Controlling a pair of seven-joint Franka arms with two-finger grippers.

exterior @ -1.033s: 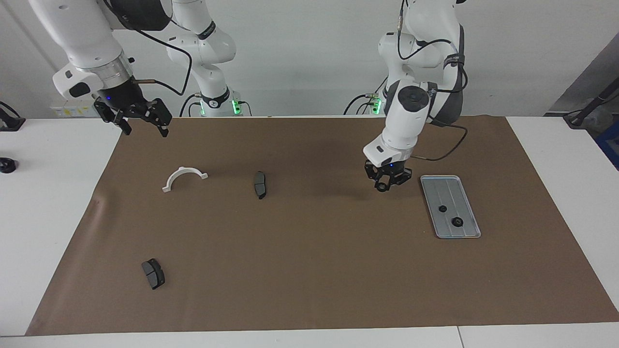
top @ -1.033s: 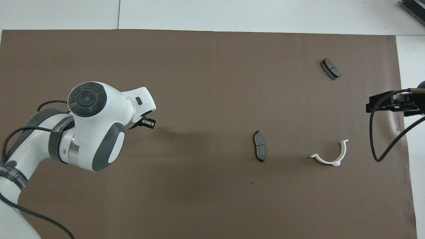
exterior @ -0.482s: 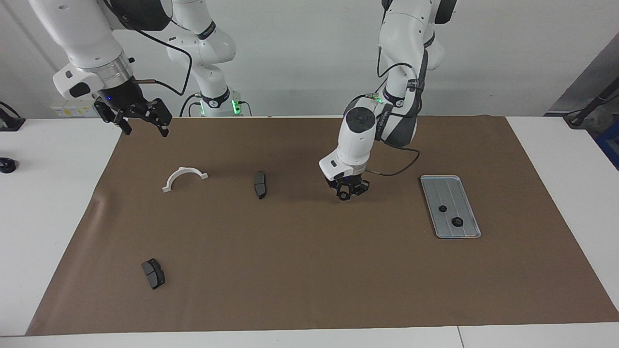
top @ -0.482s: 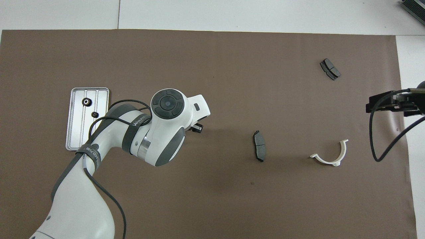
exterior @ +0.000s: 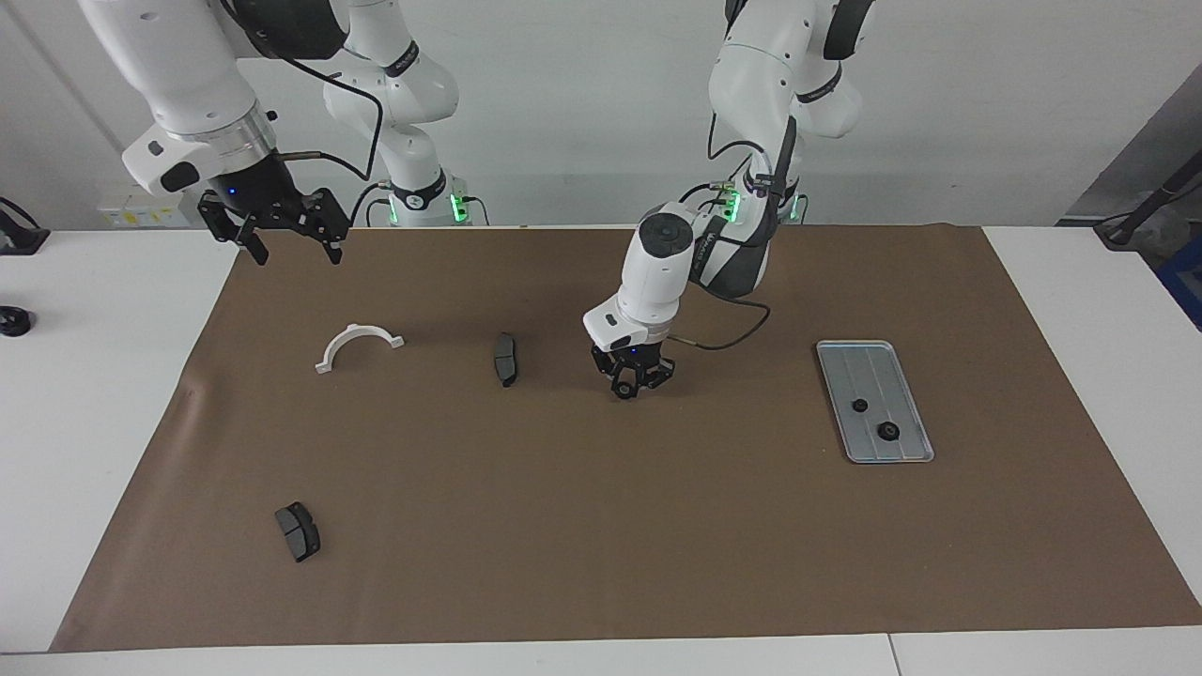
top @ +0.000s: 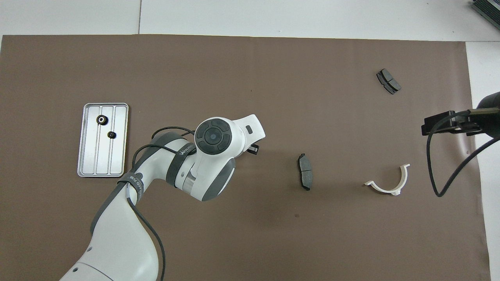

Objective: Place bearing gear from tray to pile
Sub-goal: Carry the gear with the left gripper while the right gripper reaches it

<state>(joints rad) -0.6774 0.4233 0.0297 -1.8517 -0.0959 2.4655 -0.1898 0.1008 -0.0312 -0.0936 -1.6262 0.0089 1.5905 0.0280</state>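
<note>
**Desk editor:** What is the left pincer doing?

**Photographer:** It is hanging low over the brown mat, between the tray and a dark brake pad. It is clenching a small dark part, the bearing gear, at its fingertips.

**Desk editor:** Where is the rest of the task's kit lying?

**Photographer:** Two more gears are sitting in the tray, toward the left arm's end of the desk. The white half-ring bracket is lying beside the brake pad, toward the right arm's end. A second brake pad is lying farther from the robots.

**Desk editor:** Is anything proving hard to read?

**Photographer:** From overhead, the left arm's wrist is covering nearly all of its pincer. The held gear is showing too small for any detail.

**Desk editor:** And the right pincer?

**Photographer:** It is waiting, released, over the mat's edge.

**Desk editor:** What is changing since a second ago?

**Photographer:** The left pincer is travelling away from the tray's side and toward the brake pad. The right one is drifting slightly inward.
</note>
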